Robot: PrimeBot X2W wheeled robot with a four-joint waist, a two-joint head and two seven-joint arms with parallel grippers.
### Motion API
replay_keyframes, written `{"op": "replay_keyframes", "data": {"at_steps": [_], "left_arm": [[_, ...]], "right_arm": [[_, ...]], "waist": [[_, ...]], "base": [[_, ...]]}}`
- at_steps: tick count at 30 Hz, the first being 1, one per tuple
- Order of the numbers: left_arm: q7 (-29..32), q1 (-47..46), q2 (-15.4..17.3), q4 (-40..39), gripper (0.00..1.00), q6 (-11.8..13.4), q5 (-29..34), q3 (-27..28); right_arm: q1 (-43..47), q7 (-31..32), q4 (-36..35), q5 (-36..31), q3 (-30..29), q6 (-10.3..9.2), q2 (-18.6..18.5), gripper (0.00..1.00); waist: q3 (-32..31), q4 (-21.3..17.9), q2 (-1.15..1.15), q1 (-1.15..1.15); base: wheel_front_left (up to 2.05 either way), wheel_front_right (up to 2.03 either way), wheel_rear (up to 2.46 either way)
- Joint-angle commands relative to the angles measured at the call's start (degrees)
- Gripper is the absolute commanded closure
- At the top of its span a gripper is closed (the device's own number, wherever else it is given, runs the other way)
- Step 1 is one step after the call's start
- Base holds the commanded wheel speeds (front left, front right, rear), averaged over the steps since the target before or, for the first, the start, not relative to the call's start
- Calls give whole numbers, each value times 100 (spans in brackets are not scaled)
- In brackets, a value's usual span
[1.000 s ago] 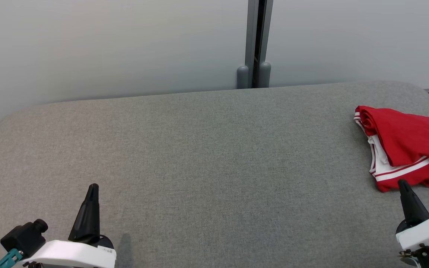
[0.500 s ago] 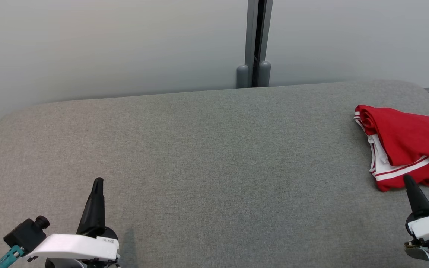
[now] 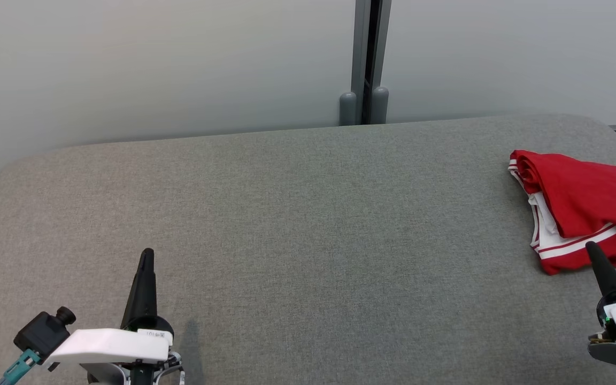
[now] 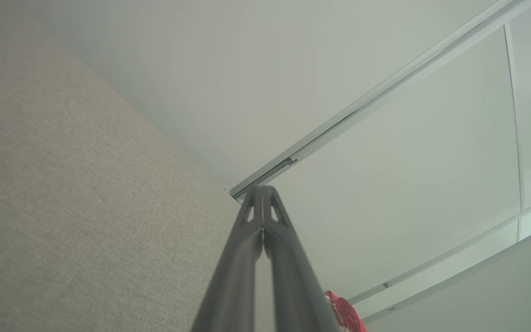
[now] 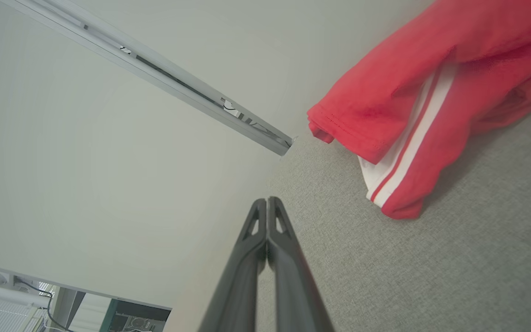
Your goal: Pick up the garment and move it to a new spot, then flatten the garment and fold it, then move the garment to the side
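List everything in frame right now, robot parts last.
garment: 1, red with white stripes, folded at the far right of the padded surface
padded surface: 1, grey fabric, rounded corners, spans the whole foreground
wall panels: 2, pale grey, directly behind the surface
frame post: 1, grey with a dark gap, vertical between the panels
caps: 2, grey, rounded, at the post's base
left claw: 1, dark fingers on a white wrist, shut and holding nothing, lower left over bare surface
right claw: 1, dark fingers on a white wrist, shut and holding nothing, lower right beside the garment's near edge
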Motion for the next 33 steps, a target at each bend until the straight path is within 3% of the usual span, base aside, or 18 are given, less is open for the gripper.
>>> {"op": "replay_keyframes", "data": {"at_steps": [1, 33], "left_arm": [[-31, -203, 27, -10, 100, -55, -144, 5], [-197, -592, -227, 426, 100, -284, -1756, -180]], "right_arm": [[-144, 52, 7, 142, -61, 1, -72, 100], [-623, 563, 623, 1797, -444, 0, -160, 100]], "waist": [[1, -1, 0, 0], [36, -14, 0, 0]], "base": [[0, 0, 0], [0, 0, 0]]}}
